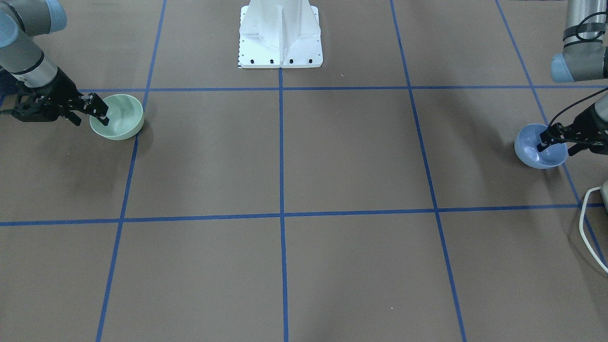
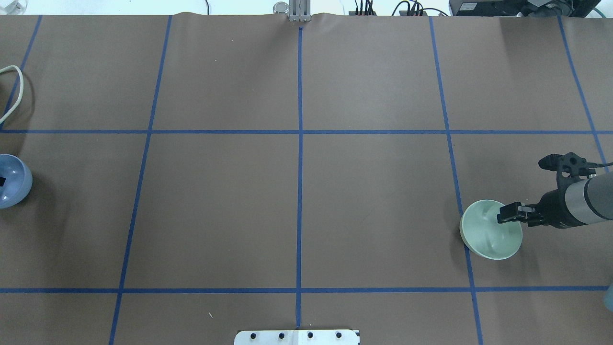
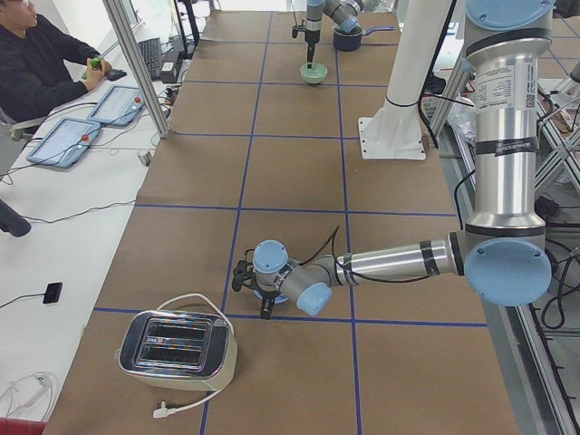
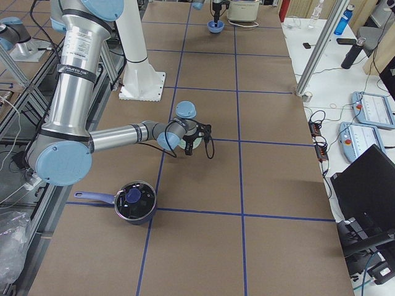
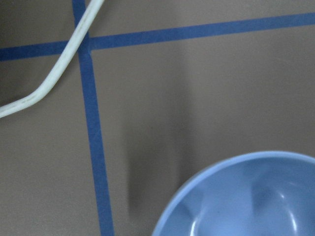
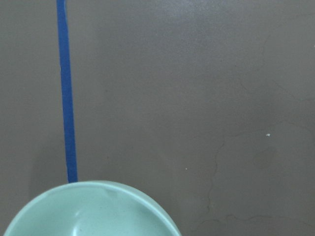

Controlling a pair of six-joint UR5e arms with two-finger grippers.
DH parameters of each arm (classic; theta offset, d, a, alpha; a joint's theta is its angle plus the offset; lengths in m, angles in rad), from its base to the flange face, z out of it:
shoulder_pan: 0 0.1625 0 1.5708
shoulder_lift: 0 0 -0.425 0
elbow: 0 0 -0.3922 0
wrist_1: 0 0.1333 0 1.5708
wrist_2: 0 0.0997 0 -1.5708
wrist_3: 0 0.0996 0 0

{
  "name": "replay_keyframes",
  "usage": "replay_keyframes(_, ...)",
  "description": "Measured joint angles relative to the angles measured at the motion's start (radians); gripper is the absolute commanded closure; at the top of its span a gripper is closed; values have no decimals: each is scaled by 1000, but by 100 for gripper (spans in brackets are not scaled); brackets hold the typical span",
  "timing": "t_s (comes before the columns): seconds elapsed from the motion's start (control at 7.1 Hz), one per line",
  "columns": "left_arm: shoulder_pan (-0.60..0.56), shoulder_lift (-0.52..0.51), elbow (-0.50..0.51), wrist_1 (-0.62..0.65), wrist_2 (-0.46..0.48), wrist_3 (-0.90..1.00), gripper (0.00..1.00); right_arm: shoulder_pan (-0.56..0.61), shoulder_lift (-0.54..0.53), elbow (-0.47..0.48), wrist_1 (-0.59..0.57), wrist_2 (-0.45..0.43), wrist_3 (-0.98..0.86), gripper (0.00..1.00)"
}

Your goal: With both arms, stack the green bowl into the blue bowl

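The green bowl (image 1: pixel 118 116) is tilted at the table's far right side and also shows in the overhead view (image 2: pixel 488 232). My right gripper (image 1: pixel 92 118) is open around its rim, one finger inside the bowl; it also shows from overhead (image 2: pixel 504 215). The blue bowl (image 1: pixel 539 148) is tilted at the far left side and sits at the overhead view's left edge (image 2: pixel 13 179). My left gripper (image 1: pixel 556 147) is open around its rim, one finger inside. Each wrist view shows only its bowl's rim, blue (image 5: pixel 246 196) and green (image 6: pixel 93 211). I cannot tell whether either bowl is off the table.
The white base post (image 1: pixel 280 35) stands at the robot's side, mid-table. A toaster (image 3: pixel 177 349) with a white cable (image 1: pixel 589 228) sits beyond the blue bowl. A dark lidded pot (image 4: pixel 133 200) sits near the green bowl. An operator (image 3: pixel 36 63) sits at a side desk.
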Motion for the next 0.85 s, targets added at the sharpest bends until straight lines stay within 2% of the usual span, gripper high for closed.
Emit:
replay_keyframes(0.14, 0, 0, 0, -1, 0, 1, 20, -3, 0, 0, 1, -1, 1, 97)
replay_keyframes(0.42, 0, 0, 0, -2, 0, 1, 52, -9, 1, -1, 1, -1, 2, 100)
replay_keyframes(0.56, 0, 0, 1, -1, 0, 2, 83, -11, 1, -2, 2, -1, 2, 100)
replay_keyframes(0.7, 0, -1, 1, -1, 0, 3, 100, -12, 3, -4, 3, -1, 3, 100)
replay_keyframes(0.85, 0, -1, 1, -1, 0, 5, 100, -13, 5, -5, 3, -2, 4, 100)
